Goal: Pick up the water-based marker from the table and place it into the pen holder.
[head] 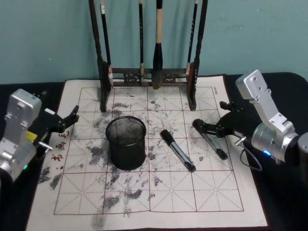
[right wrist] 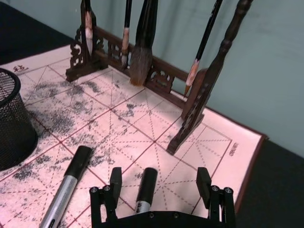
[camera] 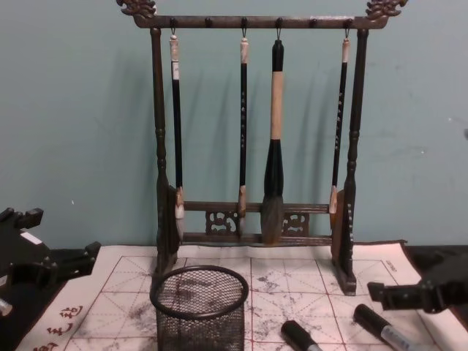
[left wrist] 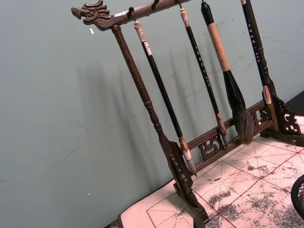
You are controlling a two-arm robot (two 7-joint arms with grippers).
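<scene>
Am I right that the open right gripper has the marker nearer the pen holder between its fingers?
Not quite: the open right gripper has the marker farther from the pen holder between its fingers, as the right wrist view shows; the nearer marker lies free. The left gripper is parked at the left.

Red Chinese characters (head: pixel 60 146) are printed in a column along the left edge of the gridded calligraphy mat (head: pixel 144 211), at the left of the head view and the lower left of the chest view, but they cannot be read with certainty. A short line of small black characters (head: pixel 215 90) is printed near the mat's upper right edge in the head view, too small to be read. Fine white lettering on the hanging brushes (camera: pixel 243 110) and dark print on the marker (right wrist: pixel 144 192) cannot be made out either.
</scene>
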